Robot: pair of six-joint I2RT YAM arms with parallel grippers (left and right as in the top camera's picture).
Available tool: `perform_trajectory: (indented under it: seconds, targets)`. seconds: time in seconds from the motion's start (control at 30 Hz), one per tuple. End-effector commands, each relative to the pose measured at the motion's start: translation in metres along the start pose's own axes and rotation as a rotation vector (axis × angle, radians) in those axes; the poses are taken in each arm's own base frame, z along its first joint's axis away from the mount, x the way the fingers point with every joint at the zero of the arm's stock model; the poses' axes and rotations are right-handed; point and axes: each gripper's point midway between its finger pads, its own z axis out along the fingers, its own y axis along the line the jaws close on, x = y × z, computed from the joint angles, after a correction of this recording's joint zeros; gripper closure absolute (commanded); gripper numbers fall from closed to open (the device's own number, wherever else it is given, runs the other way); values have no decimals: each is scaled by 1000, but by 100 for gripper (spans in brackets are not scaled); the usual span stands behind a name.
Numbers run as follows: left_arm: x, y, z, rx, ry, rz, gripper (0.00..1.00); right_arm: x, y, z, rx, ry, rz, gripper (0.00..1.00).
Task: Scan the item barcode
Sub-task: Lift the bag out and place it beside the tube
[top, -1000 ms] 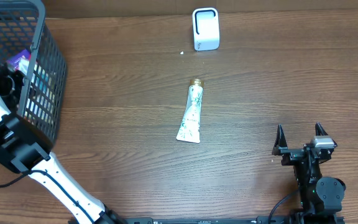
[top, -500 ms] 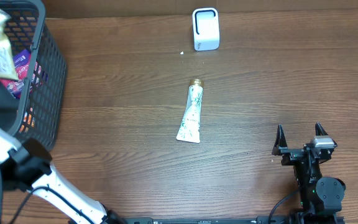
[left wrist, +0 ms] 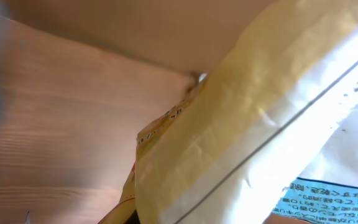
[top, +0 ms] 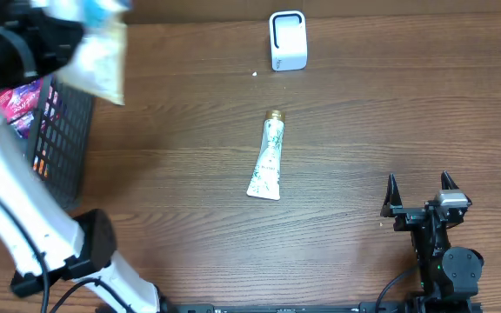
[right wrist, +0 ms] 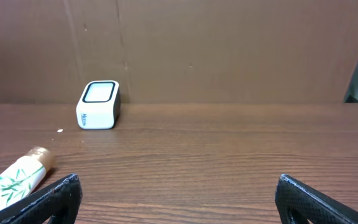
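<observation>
The left arm (top: pixel 7 200) rises over the dark mesh basket (top: pixel 59 143) at the far left. At its end hangs a pale yellow-and-white packet (top: pixel 103 56), blurred, above the basket's right rim. The left jaws are clamped together on this packet, though the overhead view loses the fingers in blur and the left wrist view does not show them.

Only the left wrist view shows the packet close up. It fills the right half of the frame with 1 yellow panel, a white band crossed by a thin dark line, 1 white panel, and a blue strip of small print at the lower right.

The overhead view gives the layout. The white scanner (top: pixel 287 39) stands at the far edge of the wooden surface (top: pixel 172 226), well apart from the packet. A bamboo-print tube (top: pixel 268 161) lies near the middle, its gold cap pointing toward the scanner.

The right jaws stand wide apart at the near right corner. Their wrist view looks low across the surface. It shows the scanner's side and dark-rimmed top window, plus the tube's cap end at lower left, which are details too small from overhead.
</observation>
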Motion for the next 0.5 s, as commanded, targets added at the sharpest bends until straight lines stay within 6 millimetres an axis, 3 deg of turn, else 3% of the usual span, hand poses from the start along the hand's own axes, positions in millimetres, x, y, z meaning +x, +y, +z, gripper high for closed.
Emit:
perform_trajectory:
  seconds: [0.0, 0.03, 0.13, 0.47]
  targets:
    - [32, -12, 54, -43, 171, 66, 96, 1, 0, 0, 2, -5, -5, 0]
    - [50, -10, 74, -103, 246, 71, 96, 1, 0, 0, 2, -5, -5, 0]
    - [87, -8, 107, -188, 391, 85, 96, 1, 0, 0, 2, -5, -5, 0]
    - [205, 14, 192, -347, 712, 98, 96, 1, 0, 0, 2, -5, -5, 0]
